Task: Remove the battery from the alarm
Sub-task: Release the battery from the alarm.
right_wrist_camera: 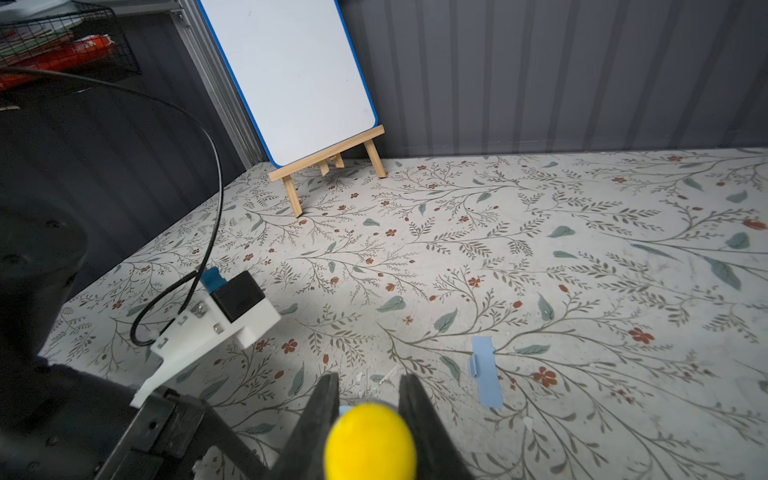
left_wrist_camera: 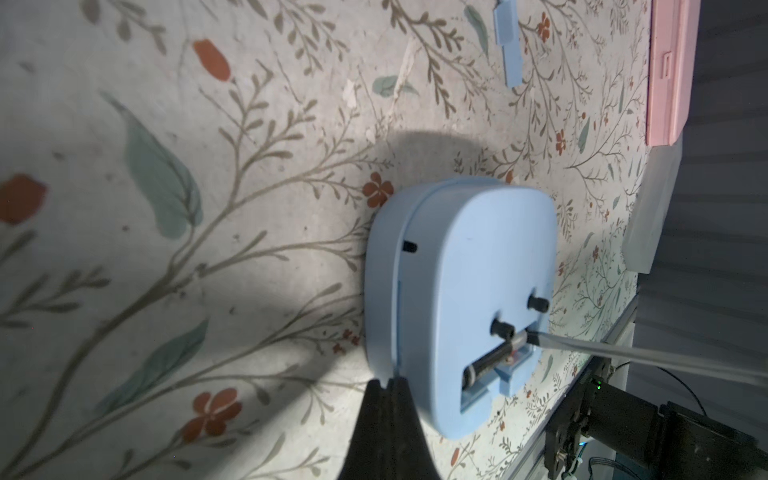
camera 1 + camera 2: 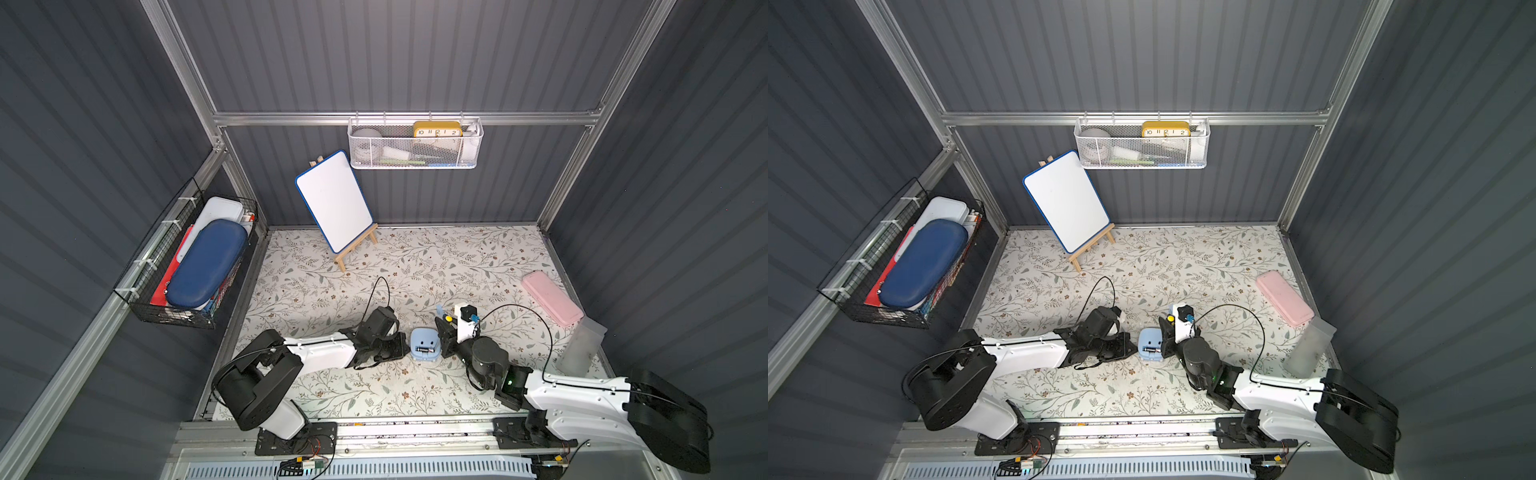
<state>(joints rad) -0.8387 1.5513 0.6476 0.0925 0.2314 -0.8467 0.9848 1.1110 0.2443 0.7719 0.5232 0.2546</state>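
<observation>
The light-blue alarm [image 3: 424, 344] [image 3: 1150, 341] lies face down on the floral mat between the two arms, with its battery bay uncovered. The dark battery [image 2: 490, 361] [image 3: 424, 351] sits in that bay. My left gripper [image 2: 386, 382] [image 3: 400, 347] is shut and empty, its tips against the alarm's side edge. My right gripper [image 1: 368, 380] [image 3: 444, 332] is shut on a tool with a yellow knob [image 1: 370, 440] [image 3: 448, 318]. The tool's clear shaft [image 2: 623, 353] reaches one end of the battery. The flat blue cover piece [image 1: 484, 372] [image 2: 509, 41] lies loose on the mat beyond the right gripper.
A pink case [image 3: 552, 297] and a frosted container [image 3: 582, 349] stand at the right edge. A whiteboard on an easel [image 3: 334, 199] stands at the back. A white wall basket [image 3: 415, 162] holds a yellow clock. A black wire basket [image 3: 137, 299] hangs on the left wall.
</observation>
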